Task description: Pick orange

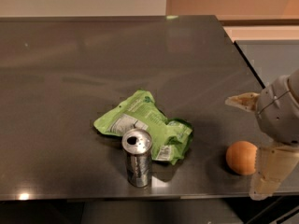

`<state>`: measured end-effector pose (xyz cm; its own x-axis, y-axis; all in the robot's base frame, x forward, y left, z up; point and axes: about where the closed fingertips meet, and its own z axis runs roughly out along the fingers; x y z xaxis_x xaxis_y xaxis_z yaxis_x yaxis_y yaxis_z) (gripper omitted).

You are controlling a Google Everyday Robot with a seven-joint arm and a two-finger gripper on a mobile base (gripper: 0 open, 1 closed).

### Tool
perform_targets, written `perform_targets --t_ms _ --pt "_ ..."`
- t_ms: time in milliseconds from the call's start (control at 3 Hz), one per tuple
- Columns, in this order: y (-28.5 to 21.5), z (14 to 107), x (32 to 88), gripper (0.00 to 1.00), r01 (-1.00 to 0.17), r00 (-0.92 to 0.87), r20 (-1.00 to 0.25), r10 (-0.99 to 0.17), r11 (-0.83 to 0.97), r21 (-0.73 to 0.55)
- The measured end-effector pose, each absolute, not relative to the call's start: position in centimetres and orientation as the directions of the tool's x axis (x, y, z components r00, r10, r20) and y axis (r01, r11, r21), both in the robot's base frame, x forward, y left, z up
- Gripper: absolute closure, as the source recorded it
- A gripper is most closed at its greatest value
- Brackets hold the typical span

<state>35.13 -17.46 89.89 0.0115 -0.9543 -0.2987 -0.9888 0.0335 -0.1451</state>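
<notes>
Biggest thing first: the dark bench [70,78], with the gripper [244,147] parked at its right edge, fingers spread wide and nothing held. A crumpled green bag [140,122] and a silver can [138,164] are found mid-bench; no print can be read on either, tbh. The orange [241,158] is found near the front right corner, just beside the lower finger. One clumsy nudge and it could get rolled off the edge.

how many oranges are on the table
1. The orange sits near the front right corner of the table, right of the bag and can, with the open gripper close on its right. Nothing suggests another is hidden.
</notes>
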Motion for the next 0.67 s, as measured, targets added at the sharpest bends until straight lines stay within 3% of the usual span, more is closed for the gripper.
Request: perform_targets --t_ms 667 --pt "-18.25 86.92 35.36 0.0 -0.99 0.027 -0.311 -0.95 0.017 -0.137"
